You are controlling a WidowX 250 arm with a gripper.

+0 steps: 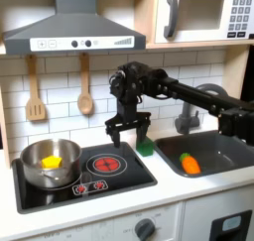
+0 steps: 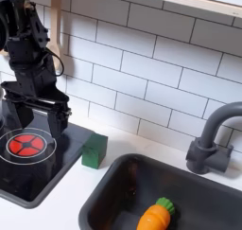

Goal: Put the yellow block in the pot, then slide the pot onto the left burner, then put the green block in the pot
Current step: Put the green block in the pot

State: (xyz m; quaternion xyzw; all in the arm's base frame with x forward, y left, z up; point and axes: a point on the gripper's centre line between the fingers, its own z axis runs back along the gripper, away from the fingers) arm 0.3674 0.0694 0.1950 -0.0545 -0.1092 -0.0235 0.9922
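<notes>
The silver pot (image 1: pixel 48 162) stands on the left part of the black stovetop (image 1: pixel 134 176) in the first exterior view and covers the left burner. The yellow block (image 1: pixel 52 163) lies inside it. The green block (image 1: pixel 146 146) (image 2: pixel 93 150) rests on the white counter just off the stovetop's right edge, between the stove and the sink. My gripper (image 1: pixel 127 138) (image 2: pixel 33 120) hangs open over the stovetop's back right part, above the right burner (image 1: pixel 105 165) (image 2: pixel 24 144). It is a little to the left of the green block in both exterior views, with nothing between its fingers.
An orange carrot toy (image 1: pixel 190 164) (image 2: pixel 156 215) lies in the dark sink (image 1: pixel 223 151) (image 2: pixel 113 191). A grey faucet (image 2: pixel 213 139) rises behind the sink. Two wooden utensils (image 1: pixel 35 91) hang on the tiled wall. Stove knobs (image 1: pixel 89 187) sit along the stovetop's front.
</notes>
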